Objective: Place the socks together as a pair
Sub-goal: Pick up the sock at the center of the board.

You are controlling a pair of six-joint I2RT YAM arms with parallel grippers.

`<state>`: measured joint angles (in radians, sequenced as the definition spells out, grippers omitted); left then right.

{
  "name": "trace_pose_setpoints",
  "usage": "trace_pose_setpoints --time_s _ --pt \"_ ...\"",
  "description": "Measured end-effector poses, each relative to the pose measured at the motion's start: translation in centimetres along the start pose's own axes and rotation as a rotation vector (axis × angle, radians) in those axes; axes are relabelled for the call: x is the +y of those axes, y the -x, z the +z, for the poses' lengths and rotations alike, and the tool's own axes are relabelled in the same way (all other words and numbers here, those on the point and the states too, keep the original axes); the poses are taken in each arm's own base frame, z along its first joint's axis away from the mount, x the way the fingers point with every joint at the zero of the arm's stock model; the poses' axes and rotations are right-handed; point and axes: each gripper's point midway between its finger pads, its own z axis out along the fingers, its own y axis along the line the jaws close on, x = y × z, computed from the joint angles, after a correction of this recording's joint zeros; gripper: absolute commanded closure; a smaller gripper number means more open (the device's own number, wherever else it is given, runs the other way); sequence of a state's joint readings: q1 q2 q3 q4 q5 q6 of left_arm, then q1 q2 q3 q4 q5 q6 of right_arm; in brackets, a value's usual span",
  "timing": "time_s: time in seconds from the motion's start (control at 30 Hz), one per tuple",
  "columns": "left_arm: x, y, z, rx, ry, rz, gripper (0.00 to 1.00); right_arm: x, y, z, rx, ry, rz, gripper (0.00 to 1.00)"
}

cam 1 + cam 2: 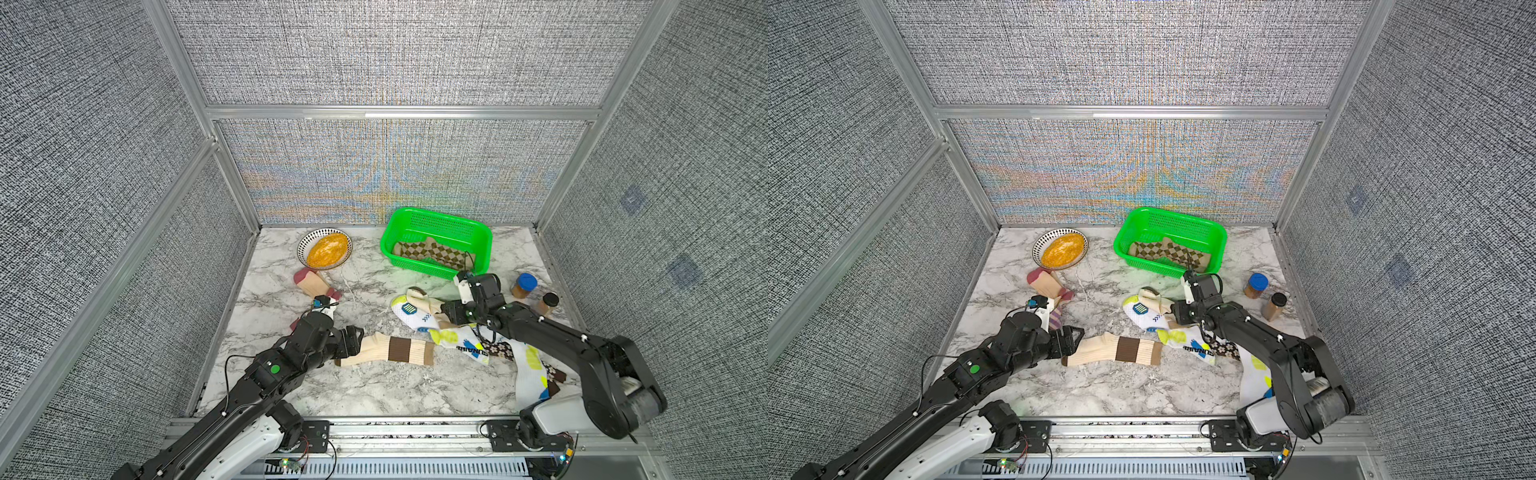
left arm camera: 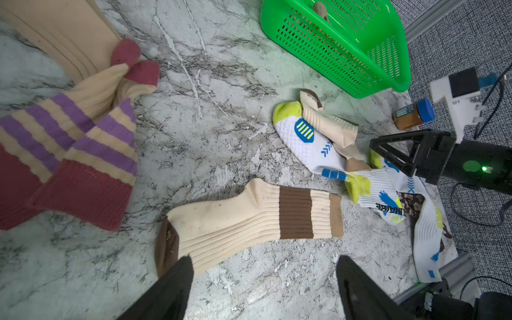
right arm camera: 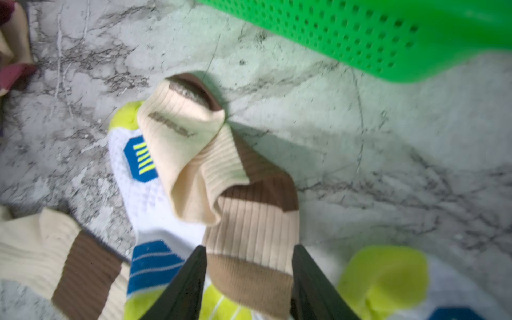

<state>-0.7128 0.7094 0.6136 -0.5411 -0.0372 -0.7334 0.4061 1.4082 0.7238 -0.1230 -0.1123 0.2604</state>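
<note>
A cream sock with a brown band (image 1: 395, 351) (image 2: 249, 216) lies flat at the table's middle front. My left gripper (image 1: 356, 337) (image 2: 263, 266) stands open at its toe, one finger over the toe's edge and only marble between the fingers. The matching cream sock (image 1: 424, 301) (image 3: 194, 155) lies crumpled over a white sock with lime spots (image 1: 415, 318). My right gripper (image 1: 446, 313) (image 3: 249, 252) is open, its fingers on either side of that sock's tan cuff. Maroon-peach socks with purple stripes (image 1: 313, 284) (image 2: 69, 138) lie at the left. An argyle sock (image 1: 432, 251) is in the basket.
The green basket (image 1: 415, 265) stands at the back right, just behind my right wrist. A bowl of yellow food (image 1: 325, 248) sits at the back left. Two jars (image 1: 524, 286) (image 1: 548, 302) stand at the right edge. A second white-lime sock (image 1: 528, 365) and a brown daisy sock (image 1: 498, 349) lie under my right arm.
</note>
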Motion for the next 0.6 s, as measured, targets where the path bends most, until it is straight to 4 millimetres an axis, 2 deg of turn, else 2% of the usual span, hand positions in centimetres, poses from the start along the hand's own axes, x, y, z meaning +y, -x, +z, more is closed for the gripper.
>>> trace_pose_setpoints --time_s 0.13,0.23,0.37,0.6 --pt "0.3 -0.1 -0.1 -0.001 0.01 0.0 0.17 0.7 -3.1 -0.7 0.033 0.072 0.092 0.48" --pt "0.4 -0.3 0.1 0.003 0.014 0.0 0.17 1.8 -4.6 -1.0 0.043 0.142 0.159 0.48" --pt "0.7 -0.6 0.3 0.012 0.024 0.001 0.17 2.7 -5.0 -0.5 0.062 0.19 0.211 0.48" --pt "0.8 -0.6 0.2 0.004 0.022 0.0 0.18 1.9 -4.9 0.9 0.068 0.176 0.282 0.47"
